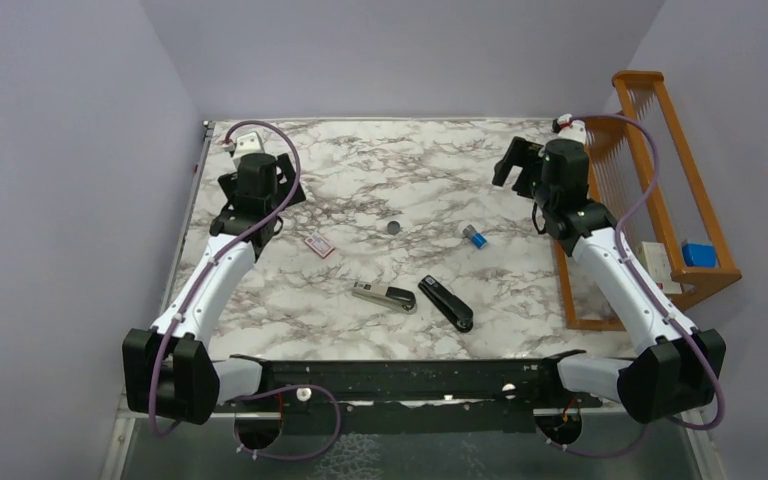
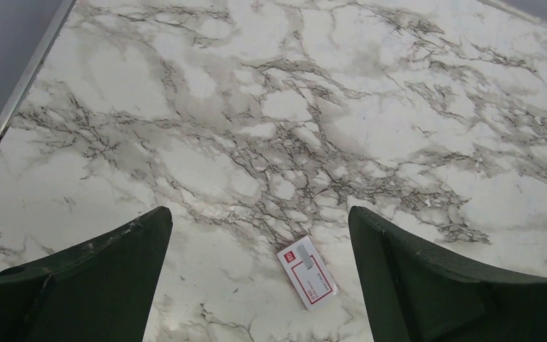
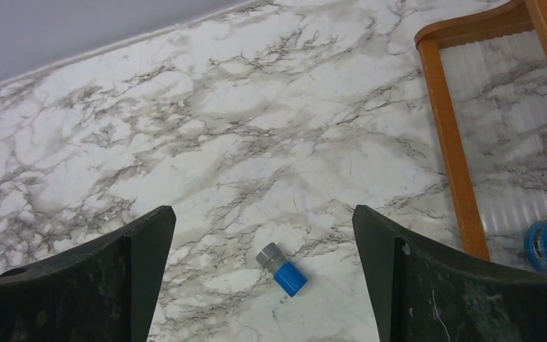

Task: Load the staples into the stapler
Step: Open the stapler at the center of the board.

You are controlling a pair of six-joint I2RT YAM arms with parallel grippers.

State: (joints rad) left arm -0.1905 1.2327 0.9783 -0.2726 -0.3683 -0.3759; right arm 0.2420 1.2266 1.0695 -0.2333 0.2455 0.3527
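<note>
Top external: black stapler [image 1: 446,302] slants far-left to near-right; left end effector [image 2: 258,211], right end effector [image 3: 262,209] released.

**Marble table with five small items and a rack**

A white table [image 1: 410,170] with grey marble veining is seen, edged with a metal strip on its left side. A small white-and-red box [image 1: 320,245] is laid flat on the left half, at a slant. Near the middle a small dark disc [image 1: 394,227] is found, and to its right a little blue-and-grey cylinder [image 1: 475,237] is laid on its side. Closer to the near edge, a silvery stapler [image 1: 384,296] with a black end and a black stapler [image 1: 446,302] are placed just beside each other, apart from the rest. Along the right edge a wooden rack [image 1: 660,200] is set down.
</note>
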